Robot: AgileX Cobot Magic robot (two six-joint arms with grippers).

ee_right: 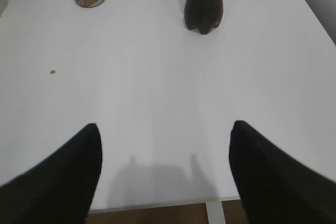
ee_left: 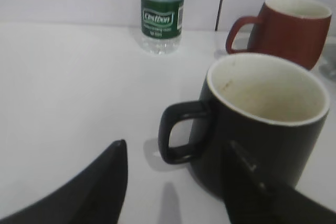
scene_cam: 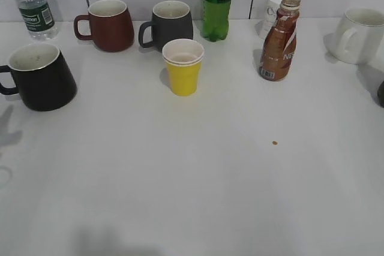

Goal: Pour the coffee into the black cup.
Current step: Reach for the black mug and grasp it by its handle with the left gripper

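1. The black cup [scene_cam: 39,76] stood upright at the table's [scene_cam: 192,178] left edge; the uncapped coffee bottle [scene_cam: 279,39] stood right of centre
2. Left gripper [ee_left: 176,182] was partly open, near the cup's handle
3. Right gripper [ee_right: 165,166] was spread wide, holding nothing

Bright, even light; soft shadows (wrist views slightly blurred).

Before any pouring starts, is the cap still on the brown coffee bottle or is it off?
Off. The coffee bottle stands upright with its neck bare and open at the top, no cap on it.
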